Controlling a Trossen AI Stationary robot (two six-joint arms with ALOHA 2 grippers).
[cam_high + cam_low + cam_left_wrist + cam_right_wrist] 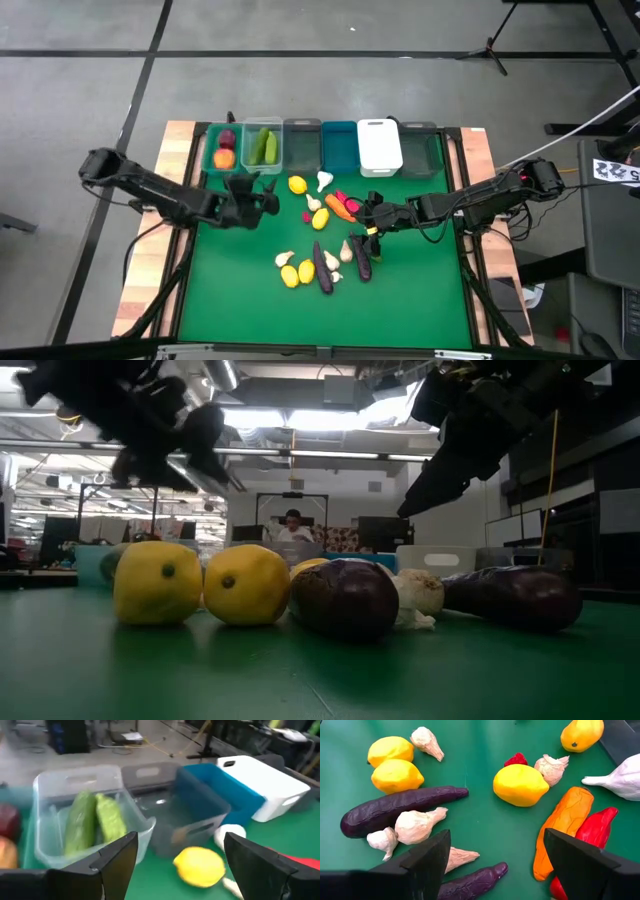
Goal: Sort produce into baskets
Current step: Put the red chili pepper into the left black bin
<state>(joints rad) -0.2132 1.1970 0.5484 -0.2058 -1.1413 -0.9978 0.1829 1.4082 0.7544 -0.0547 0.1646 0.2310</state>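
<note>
Seen from above, six baskets stand in a row at the far edge of the green mat (230,300): the teal basket (212,145) holds a beet (227,139) and an orange piece, the clear basket (263,129) holds two cucumbers (265,147), and the grey, blue (338,146), white (379,146) and dark green ones follow. The left gripper (262,200) hangs just in front of the clear basket, with nothing between its fingers. The right gripper (368,222) is over the loose produce in the middle of the mat, where lemons (297,272), garlic, a carrot (340,208), a red pepper and eggplants (324,270) lie. At table level, two lemons (245,584) touch side by side, next to an eggplant (345,598), and both arms hang above. The left wrist camera shows the fingers (117,860) standing apart and empty, the cucumbers (95,820) in the clear basket beyond them, and one lemon (200,865) on the mat before the grey basket (172,817). The right wrist camera shows the fingers (427,857) wide apart and empty above an eggplant (395,810), garlic (417,825), a lemon (520,785), a carrot (562,827) and a pepper (592,830).
</note>
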